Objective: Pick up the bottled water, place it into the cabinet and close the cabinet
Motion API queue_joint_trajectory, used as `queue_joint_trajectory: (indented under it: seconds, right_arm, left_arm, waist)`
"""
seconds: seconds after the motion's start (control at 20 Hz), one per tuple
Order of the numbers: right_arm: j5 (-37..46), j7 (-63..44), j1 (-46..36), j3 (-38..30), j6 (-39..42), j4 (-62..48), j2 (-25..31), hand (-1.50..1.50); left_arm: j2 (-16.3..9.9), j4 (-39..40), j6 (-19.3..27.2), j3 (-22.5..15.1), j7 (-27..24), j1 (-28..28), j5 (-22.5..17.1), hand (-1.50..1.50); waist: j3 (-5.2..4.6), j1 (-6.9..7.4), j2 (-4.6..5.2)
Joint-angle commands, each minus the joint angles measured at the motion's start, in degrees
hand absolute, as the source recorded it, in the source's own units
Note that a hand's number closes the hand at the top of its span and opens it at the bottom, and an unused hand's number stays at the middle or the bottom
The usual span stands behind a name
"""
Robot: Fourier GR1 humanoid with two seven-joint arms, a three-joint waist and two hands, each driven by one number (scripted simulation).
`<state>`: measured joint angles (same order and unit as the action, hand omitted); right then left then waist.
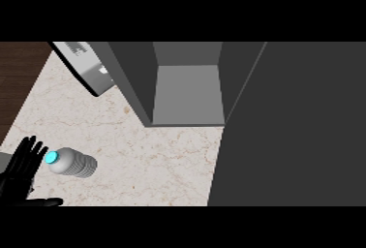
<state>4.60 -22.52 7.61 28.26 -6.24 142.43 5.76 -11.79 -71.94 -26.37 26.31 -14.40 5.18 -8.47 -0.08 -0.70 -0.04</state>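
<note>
A clear water bottle [73, 163] with a cyan cap stands upright on the marble counter [157, 160] at the lower left. My left hand [20, 174] rests open just left of the bottle, fingers straight and pointing up, fingertips close beside the cap, thumb stretched out to the right below it. The grey cabinet [187, 92] stands at the top centre with its inside visible and its door [85, 68] swung out to the right. My right hand does not show.
A large dark grey panel [293, 126] fills the right side of the view. Dark wood flooring [18, 82] lies beyond the counter's left edge. Bare counter stretches between the bottle and the cabinet.
</note>
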Motion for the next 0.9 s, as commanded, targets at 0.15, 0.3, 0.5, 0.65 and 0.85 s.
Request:
queue_joint_trajectory:
  seconds: [0.15, 0.3, 0.5, 0.65, 0.85]
  right_arm:
    - [4.94, -3.63, 0.05, 0.89, -1.49, 6.73, 1.24, -1.5]
    - [8.17, 0.61, 2.75, 5.12, -2.17, 4.79, 1.45, -1.5]
    - [7.32, -1.38, -2.61, 3.66, -4.11, 3.08, 0.5, -1.5]
    - [10.34, -5.4, -3.24, 6.75, -5.48, 4.72, 0.89, -1.5]
    - [7.77, -3.66, -1.19, 5.16, -5.36, 5.94, 3.18, -1.5]
  left_arm:
    - [-3.43, 20.31, 0.56, 0.3, -12.07, -8.6, 5.14, -1.5]
    - [-2.37, 21.89, 1.11, -0.64, -13.07, -9.11, 5.19, -1.5]
    - [-2.48, 33.29, 1.55, -0.71, -22.71, -12.45, 7.86, -1.5]
    - [-5.9, 38.37, -0.14, -0.02, -25.98, -14.51, 8.17, -1.5]
    - [-4.29, 43.86, 3.1, -0.31, -31.46, -17.78, 9.35, -1.5]
  waist:
    - [-0.04, -0.21, 0.05]
    - [0.03, 0.01, -0.06]
    - [-0.08, -0.25, 0.11]
    - [-0.09, -0.17, 0.03]
    - [-0.1, -0.52, 0.09]
